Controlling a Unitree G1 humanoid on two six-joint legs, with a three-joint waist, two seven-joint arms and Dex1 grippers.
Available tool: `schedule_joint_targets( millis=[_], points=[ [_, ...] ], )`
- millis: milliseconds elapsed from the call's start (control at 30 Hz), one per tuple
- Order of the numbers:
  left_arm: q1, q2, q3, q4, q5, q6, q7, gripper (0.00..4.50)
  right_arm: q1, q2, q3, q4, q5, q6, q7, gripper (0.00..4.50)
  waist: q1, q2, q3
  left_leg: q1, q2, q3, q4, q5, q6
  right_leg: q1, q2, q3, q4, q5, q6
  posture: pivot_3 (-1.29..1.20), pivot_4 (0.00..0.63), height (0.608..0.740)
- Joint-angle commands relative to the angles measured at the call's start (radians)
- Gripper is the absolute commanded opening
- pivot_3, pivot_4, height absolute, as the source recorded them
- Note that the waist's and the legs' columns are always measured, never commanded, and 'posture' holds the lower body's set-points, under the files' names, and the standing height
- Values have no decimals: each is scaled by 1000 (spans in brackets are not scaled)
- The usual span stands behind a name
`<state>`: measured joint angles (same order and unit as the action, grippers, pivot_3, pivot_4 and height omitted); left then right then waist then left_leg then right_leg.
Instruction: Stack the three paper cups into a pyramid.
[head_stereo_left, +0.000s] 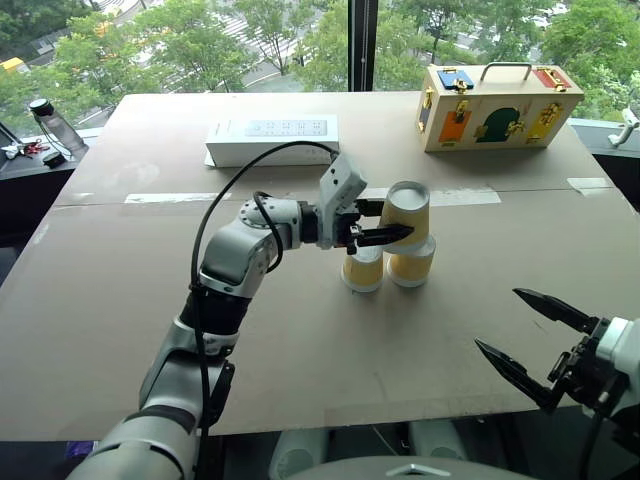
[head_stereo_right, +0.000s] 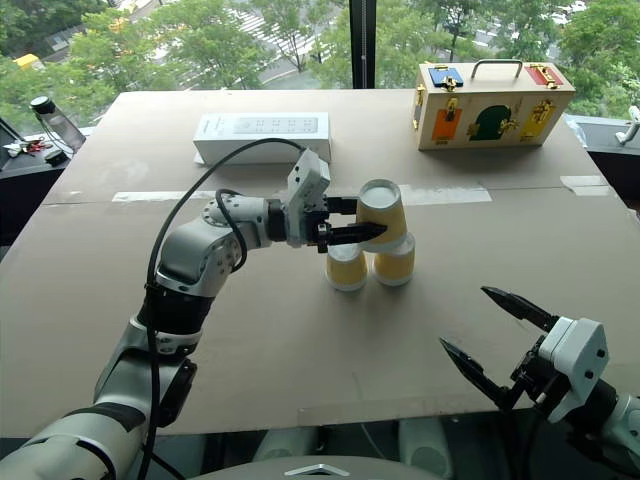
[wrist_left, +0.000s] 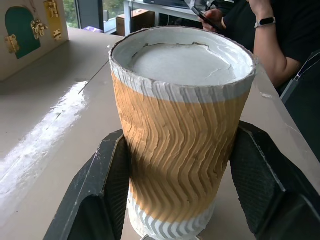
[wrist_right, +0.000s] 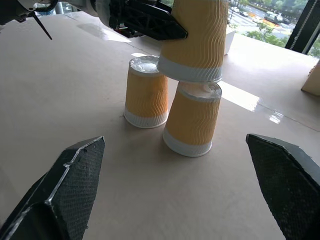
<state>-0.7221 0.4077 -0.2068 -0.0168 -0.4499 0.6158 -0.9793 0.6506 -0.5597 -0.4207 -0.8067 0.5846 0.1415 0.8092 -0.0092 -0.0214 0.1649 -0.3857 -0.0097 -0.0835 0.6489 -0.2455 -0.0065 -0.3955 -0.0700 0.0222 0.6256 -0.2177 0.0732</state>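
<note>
Yellow-ribbed top cup (head_stereo_left: 406, 214), clamped in the left hand (head_stereo_left: 385, 222), sits above two base cups (wrist_right: 146, 92) on the surface (head_stereo_left: 300, 330) to cap the pyramid; right hand (head_stereo_left: 520, 335) waits spread apart.

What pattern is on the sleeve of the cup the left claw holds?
Wavy vertical ribs in yellow-orange on the cup, with a white band at each end; clearest in the left wrist view.
</note>
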Motion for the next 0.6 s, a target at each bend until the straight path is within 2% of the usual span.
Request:
schedule_joint_targets(
  millis=[33, 100, 167, 300, 433, 600],
  points=[
    [-9, 8, -2, -26, 9, 13, 0, 3091, -9, -11, -33, -11, 16, -22, 12, 4500, 0, 0, 0, 0, 0, 0, 0, 0, 0, 0, 0, 0, 0, 0, 0, 0, 150, 740],
    [2, 15, 1, -41, 5, 28, -1, 3362, -21, -16, -29, -6, 16, -18, 16, 4500, 0, 0, 0, 0, 0, 0, 0, 0, 0, 0, 0, 0, 0, 0, 0, 0, 150, 740],
    [10, 21, 11, -65, -8, 38, -5, 4420, -30, -18, -27, -3, 16, -14, 18, 4500, -1, 0, 0, 0, 0, 0, 0, 0, 0, 0, 0, 0, 0, 0, 0, 0, 150, 740],
    [26, 37, 92, -117, -63, 71, 21, 4467, -44, -23, -20, 2, 17, -9, 22, 4500, -1, 0, 0, 0, 0, 0, 0, 0, 0, 0, 0, 0, 0, 0, 0, 0, 150, 740],
    [81, 89, 235, -203, -174, 136, 41, 4467, -61, -28, -9, 23, 15, -9, 31, 4500, -4, 0, 0, 0, 0, 0, 0, 0, 0, 0, 0, 0, 0, 0, 0, 0, 150, 740],
    [237, 161, 367, -304, -216, 143, 91, 4467, -113, -41, 24, 74, 7, -9, 50, 4500, -3, 0, 0, 1, 1, 1, -1, 0, 0, 0, 0, 1, 0, 0, -1, 0, 150, 740]
  ],
)
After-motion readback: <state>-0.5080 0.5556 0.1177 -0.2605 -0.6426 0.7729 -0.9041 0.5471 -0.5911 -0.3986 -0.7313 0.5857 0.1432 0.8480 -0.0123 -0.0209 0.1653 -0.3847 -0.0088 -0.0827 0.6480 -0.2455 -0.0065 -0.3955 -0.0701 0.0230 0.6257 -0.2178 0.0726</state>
